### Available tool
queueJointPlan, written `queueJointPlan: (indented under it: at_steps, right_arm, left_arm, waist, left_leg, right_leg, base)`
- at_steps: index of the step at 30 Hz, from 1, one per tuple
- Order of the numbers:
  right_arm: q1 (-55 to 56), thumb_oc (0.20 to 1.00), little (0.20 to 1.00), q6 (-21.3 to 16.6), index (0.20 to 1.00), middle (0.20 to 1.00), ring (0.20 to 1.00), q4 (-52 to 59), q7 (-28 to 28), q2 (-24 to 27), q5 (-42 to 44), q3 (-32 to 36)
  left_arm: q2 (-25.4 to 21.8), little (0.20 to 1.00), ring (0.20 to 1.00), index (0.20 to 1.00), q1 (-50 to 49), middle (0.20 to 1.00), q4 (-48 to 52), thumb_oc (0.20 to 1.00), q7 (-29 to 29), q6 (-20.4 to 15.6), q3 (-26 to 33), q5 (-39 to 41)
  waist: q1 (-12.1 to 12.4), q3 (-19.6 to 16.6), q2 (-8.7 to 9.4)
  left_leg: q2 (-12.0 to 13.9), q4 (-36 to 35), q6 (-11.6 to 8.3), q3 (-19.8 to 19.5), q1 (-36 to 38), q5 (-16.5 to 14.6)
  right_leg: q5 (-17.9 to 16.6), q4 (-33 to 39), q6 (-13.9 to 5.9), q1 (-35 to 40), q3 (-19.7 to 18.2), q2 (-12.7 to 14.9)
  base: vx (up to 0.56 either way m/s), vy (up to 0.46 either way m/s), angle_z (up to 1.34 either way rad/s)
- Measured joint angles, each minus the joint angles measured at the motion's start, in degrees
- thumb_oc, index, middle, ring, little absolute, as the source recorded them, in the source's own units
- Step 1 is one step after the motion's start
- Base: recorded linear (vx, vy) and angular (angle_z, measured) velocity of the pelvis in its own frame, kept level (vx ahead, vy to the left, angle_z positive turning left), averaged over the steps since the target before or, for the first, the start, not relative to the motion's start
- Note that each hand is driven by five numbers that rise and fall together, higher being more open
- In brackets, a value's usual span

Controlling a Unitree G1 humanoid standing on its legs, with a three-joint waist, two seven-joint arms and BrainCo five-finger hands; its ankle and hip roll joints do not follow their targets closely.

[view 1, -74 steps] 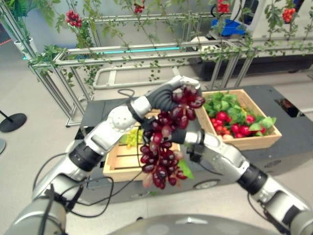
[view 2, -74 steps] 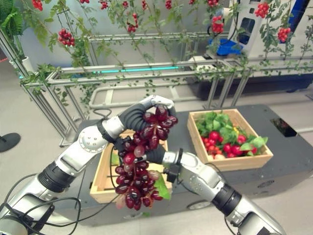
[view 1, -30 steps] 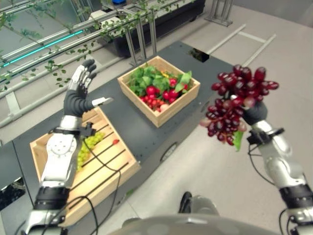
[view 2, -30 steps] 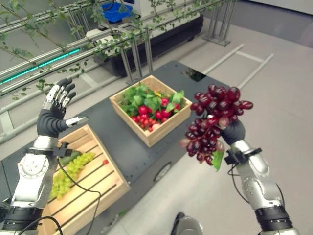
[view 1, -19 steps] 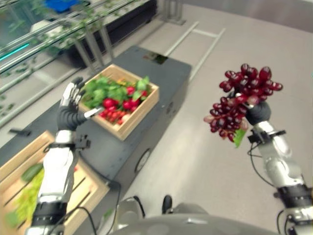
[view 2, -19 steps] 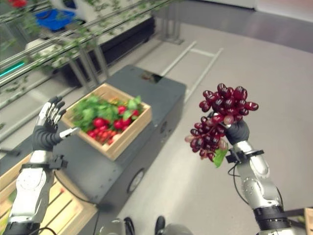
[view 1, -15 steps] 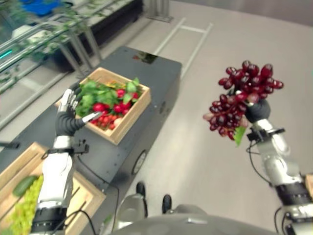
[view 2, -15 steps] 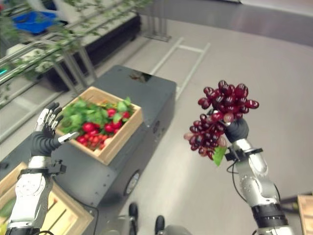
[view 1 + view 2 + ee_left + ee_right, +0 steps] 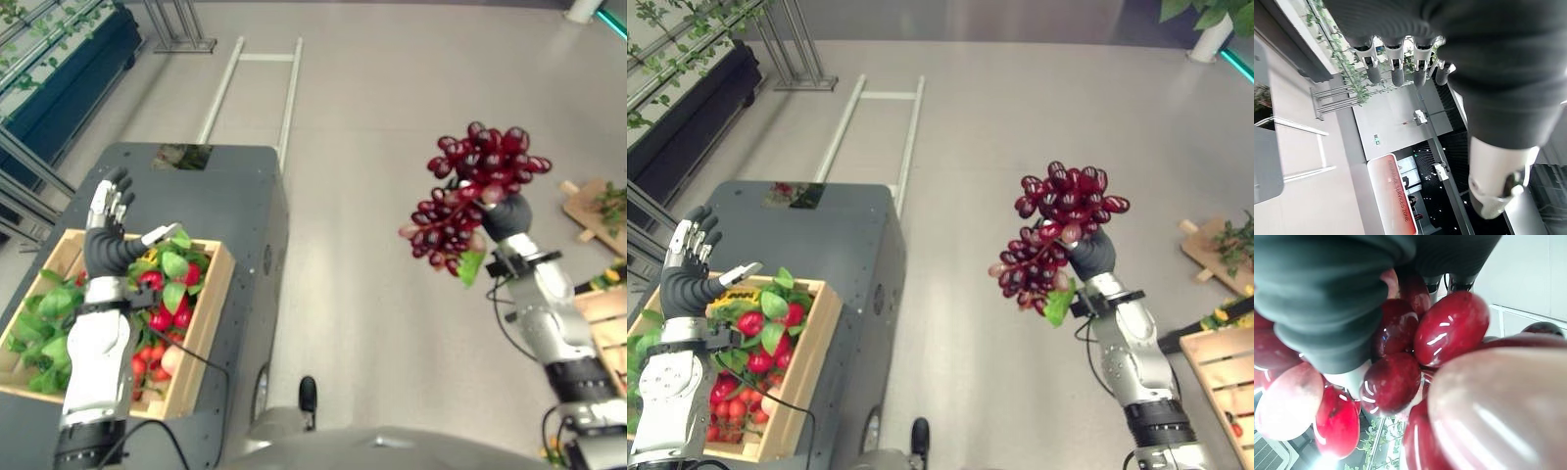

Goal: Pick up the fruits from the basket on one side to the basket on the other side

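A large bunch of dark red grapes [image 9: 468,196] with a green leaf at its lower end hangs in the air at the right, over bare floor. My right hand [image 9: 505,214] is shut on its middle; the grapes [image 9: 1449,328] crowd close against that hand in the right wrist view. My left hand [image 9: 110,238] is raised at the left with fingers straight and thumb out, holding nothing, above a wooden basket [image 9: 209,304] of red fruits and green leaves. The corner of another wooden basket [image 9: 1218,377] shows at the lower right.
The basket of red fruits sits on a dark grey cart [image 9: 230,181]. A white rail frame [image 9: 260,83] lies on the floor behind it. A wooden board with greenery [image 9: 596,204] lies at the far right. Open grey floor spreads between the cart and the right basket.
The camera has swung to the right: the cart and basket slid to the left edge and a basket came in at the lower right. The right hand still holds the grapes up.
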State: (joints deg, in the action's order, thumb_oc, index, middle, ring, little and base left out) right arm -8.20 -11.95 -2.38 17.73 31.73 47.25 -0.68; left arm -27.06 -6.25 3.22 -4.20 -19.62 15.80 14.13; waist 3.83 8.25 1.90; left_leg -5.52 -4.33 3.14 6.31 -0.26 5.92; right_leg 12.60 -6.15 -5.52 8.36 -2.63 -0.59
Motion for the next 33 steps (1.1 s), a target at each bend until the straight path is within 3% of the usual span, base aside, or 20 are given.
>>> queueJointPlan:
  at_steps: [9, 12, 13, 14, 15, 16, 18, 19, 20, 21, 22, 24, 25, 26, 27, 28, 29, 30, 33]
  right_arm:
    - [0.82, 0.2, 0.2, -0.01, 0.2, 0.2, 0.2, 0.01, -0.95, -0.4, -1.64, 2.26]
    - [3.12, 0.2, 0.2, -0.04, 0.2, 0.2, 0.2, 0.11, -1.09, -0.69, -2.33, 4.83]
    - [4.47, 0.2, 0.2, -0.15, 0.2, 0.2, 0.2, -0.03, -1.4, -0.71, -2.83, 6.38]
    - [5.41, 0.2, 0.2, -0.16, 0.2, 0.2, 0.2, -0.06, -1.8, -0.76, -2.9, 7.35]
    - [5.94, 0.2, 0.2, -0.16, 0.2, 0.2, 0.2, -0.06, -2.06, -0.75, -3.02, 7.85]
    - [6.36, 0.2, 0.2, -0.16, 0.2, 0.2, 0.2, -0.15, -2.44, -0.55, -3.91, 8.41]
    - [6.72, 0.2, 0.2, -0.26, 0.2, 0.2, 0.2, -0.02, -2.67, -0.68, -4.11, 8.85]
    - [6.29, 0.2, 0.2, -0.32, 0.2, 0.2, 0.2, -0.05, -3.0, -1.25, -4.3, 8.89]
    - [6.3, 0.2, 0.2, -0.34, 0.2, 0.2, 0.2, -0.06, -3.31, -1.72, -4.37, 8.7]
    - [6.01, 0.2, 0.2, -0.34, 0.2, 0.2, 0.2, -0.03, -3.33, -1.74, -4.4, 8.07]
    - [5.92, 0.2, 0.2, -0.33, 0.2, 0.2, 0.2, -0.01, -3.25, -1.77, -4.45, 7.8]
    - [6.09, 0.2, 0.2, -0.56, 0.2, 0.2, 0.2, -0.04, -3.39, -1.28, -4.87, 6.72]
    - [6.01, 0.2, 0.2, -0.56, 0.2, 0.2, 0.2, -0.05, -3.3, -1.21, -5.0, 6.71]
    - [6.17, 0.2, 0.2, -0.62, 0.2, 0.2, 0.2, -0.03, -3.3, -1.23, -5.09, 6.63]
    - [6.34, 0.2, 0.2, -0.64, 0.2, 0.2, 0.2, -0.04, -3.32, -1.24, -5.08, 6.89]
    - [7.3, 0.2, 0.2, -0.99, 0.2, 0.2, 0.2, -0.43, -3.61, -0.52, -5.05, 7.45]
    - [8.5, 0.2, 0.2, -1.01, 0.2, 0.2, 0.2, -0.54, -3.75, -0.01, -5.1, 7.99]
    - [9.67, 0.2, 0.2, -1.03, 0.2, 0.2, 0.2, -0.53, -4.2, 0.83, -5.07, 8.43]
    - [9.48, 0.2, 0.2, -1.15, 0.2, 0.2, 0.2, -0.61, -4.51, 1.96, -5.04, 9.49]
  left_arm:
    - [0.02, 1.0, 1.0, 1.0, -0.41, 1.0, 0.11, 1.0, -0.47, 0.01, 1.25, -0.14]
    - [0.06, 1.0, 1.0, 1.0, -0.61, 1.0, 0.23, 1.0, -0.46, 0.03, 1.28, -0.61]
    - [0.02, 1.0, 1.0, 1.0, -0.3, 1.0, 0.15, 1.0, -0.55, 0.01, 1.29, -1.16]
    - [-0.13, 1.0, 1.0, 1.0, -0.21, 1.0, 0.18, 1.0, -0.8, -0.02, 1.33, -1.45]
    - [-0.15, 1.0, 1.0, 1.0, -0.18, 1.0, 0.19, 1.0, -0.94, -0.01, 1.35, -1.69]
    - [-0.12, 1.0, 1.0, 1.0, -0.42, 1.0, 0.16, 1.0, -1.38, -0.04, 1.36, -2.12]
    - [-0.03, 1.0, 1.0, 1.0, -0.41, 1.0, 0.21, 1.0, -1.67, -0.06, 1.17, -2.17]
    - [0.04, 1.0, 1.0, 1.0, -0.51, 1.0, 0.17, 1.0, -2.03, 0.0, 1.49, -2.2]
    - [0.03, 1.0, 1.0, 1.0, -0.58, 1.0, 0.2, 1.0, -2.31, 0.02, 1.68, -2.22]
    - [-0.03, 1.0, 1.0, 1.0, -0.7, 1.0, 0.18, 1.0, -2.56, -0.03, 2.28, -2.21]
    - [-0.11, 1.0, 1.0, 1.0, -0.72, 1.0, 0.18, 1.0, -2.68, 0.01, 2.82, -2.22]
    - [-0.79, 1.0, 1.0, 1.0, -1.52, 1.0, 0.14, 1.0, -3.17, -0.16, 4.01, -2.17]
    - [-0.89, 1.0, 1.0, 1.0, -1.69, 1.0, 0.16, 1.0, -3.18, -0.17, 4.24, -2.18]
    - [-0.88, 1.0, 1.0, 1.0, -2.52, 1.0, 0.16, 1.0, -3.32, -0.24, 4.69, -2.17]
    - [-0.79, 1.0, 1.0, 1.0, -2.73, 1.0, 0.15, 1.0, -3.27, -0.22, 4.59, -2.18]
    - [0.52, 1.0, 1.0, 1.0, -2.52, 1.0, 0.11, 1.0, -3.23, -0.25, 3.83, -2.14]
    - [1.68, 1.0, 1.0, 1.0, -2.38, 1.0, 0.15, 1.0, -3.18, -0.43, 3.27, -2.17]
    - [2.53, 1.0, 1.0, 1.0, -2.9, 1.0, 0.15, 1.0, -3.07, -0.56, 2.93, -2.16]
    - [2.58, 1.0, 1.0, 1.0, -1.85, 1.0, 0.11, 1.0, -3.17, -0.94, 3.15, -2.15]
  waist:
    - [-0.35, -1.05, -0.65]
    - [-1.51, -2.41, -1.12]
    - [-1.85, -2.79, -1.76]
    - [-1.95, -2.91, -2.58]
    - [-2.41, -2.96, -2.76]
    - [-2.84, -2.78, -3.49]
    - [-3.69, -2.86, -3.64]
    - [-2.96, -2.29, -4.53]
    - [-2.82, -1.88, -5.3]
    - [-2.46, -1.57, -5.84]
    - [-1.6, -1.5, -5.82]
    - [-1.41, -1.43, -4.35]
    - [-1.22, -1.45, -3.48]
    - [-1.42, -1.97, -2.26]
    - [-1.67, -1.96, -2.06]
    - [-3.13, -1.79, -2.77]
    - [-3.04, -2.02, -3.4]
    - [-3.1, -2.55, -4.37]
    - [-2.97, -2.89, -5.85]
  left_leg:
    - [1.41, -0.54, 0.27, 3.29, 0.65, -1.91]
    - [1.53, -0.58, 0.58, 3.98, 0.61, -2.17]
    - [1.95, -0.57, 1.01, 4.46, 0.65, -2.53]
    - [2.57, -0.61, 1.21, 4.8, 0.68, -2.66]
    - [2.86, -0.61, 1.52, 5.17, 0.72, -2.88]
    - [3.26, -0.6, 1.79, 5.82, 0.88, -2.95]
    - [3.31, -0.15, 1.96, 7.35, 1.47, -3.1]
    - [4.65, -0.11, 1.84, 9.29, 1.74, -3.79]
    - [6.01, 0.02, 1.31, 10.82, 1.89, -3.95]
    - [7.37, 0.0, 0.41, 13.77, 2.21, -4.19]
    - [7.58, 0.05, 0.08, 14.46, 2.33, -4.33]
    - [8.32, 0.12, -2.5, 16.94, 4.14, -4.69]
    - [8.47, 0.27, -3.06, 18.2, 4.77, -4.9]
    - [8.5, 0.52, -4.73, 18.59, 4.94, -5.23]
    - [8.59, 0.42, -5.5, 18.33, 5.41, -5.02]
    - [10.32, 0.45, -7.13, 17.11, 6.77, -5.19]
    - [11.07, 1.03, -8.04, 16.19, 6.54, -5.21]
    - [13.06, 1.39, -8.36, 15.4, 7.02, -5.42]
    - [15.74, 3.79, -9.17, 15.89, 6.84, -5.95]
  right_leg:
    - [0.51, -1.53, -0.43, -1.66, 0.09, -0.63]
    - [0.72, -3.66, -0.6, -2.88, 0.31, -0.59]
    - [1.0, -7.79, -1.28, -5.31, 1.2, -0.72]
    - [1.49, -13.45, -3.35, -8.2, 3.44, -0.65]
    - [1.36, -16.41, -3.72, -9.87, 4.41, -0.44]
    - [1.52, -23.21, -4.51, -12.76, 8.48, 1.39]
    - [0.72, -24.68, -5.1, -13.58, 10.28, 6.58]
    - [0.55, -24.8, -4.66, -14.96, 15.85, 11.02]
    - [0.25, -22.79, -4.61, -15.81, 20.34, 13.35]
    - [-0.07, -19.6, -4.7, -15.85, 27.43, 16.6]
    - [-1.03, -16.96, -4.85, -15.87, 30.71, 17.87]
    - [-6.36, -8.47, -7.66, -16.95, 33.65, 20.47]
    - [-7.98, -6.25, -7.23, -16.6, 36.4, 20.92]
    - [-12.71, -3.1, -5.58, -16.12, 38.46, 20.63]
    - [-15.41, -2.32, -4.79, -15.62, 38.02, 19.92]
    - [-17.46, -1.77, -1.56, -14.24, 36.56, 17.56]
    - [-16.35, -1.17, -0.84, -13.36, 35.29, 16.09]
    - [-15.48, -0.22, 1.27, -12.74, 34.45, 13.48]
    - [-15.16, 0.3, 3.67, -12.65, 33.61, 10.37]
  base:
    - [0.06, 0.081, -0.21]
    - [0.02, 0.116, -0.16]
    - [-0.02, 0.13, -0.2]
    - [-0.02, 0.07, -0.22]
    - [-0.01, 0.077, -0.18]
    - [0.03, 0.098, -0.15]
    - [0.05, 0.051, -0.42]
    - [0.04, -0.052, -0.83]
    - [0.1, -0.073, -0.96]
    - [0.1, -0.079, -0.86]
    - [0.14, -0.189, -0.91]
    - [0.11, -0.232, -0.88]
    - [0.07, -0.123, -0.62]
    - [0.15, -0.239, -0.32]
    - [0.14, -0.256, -0.14]
    - [0.14, -0.26, 0.1]
    - [0.08, -0.175, 0.06]
    - [0.11, -0.27, -0.05]
    - [0.09, -0.244, -0.32]
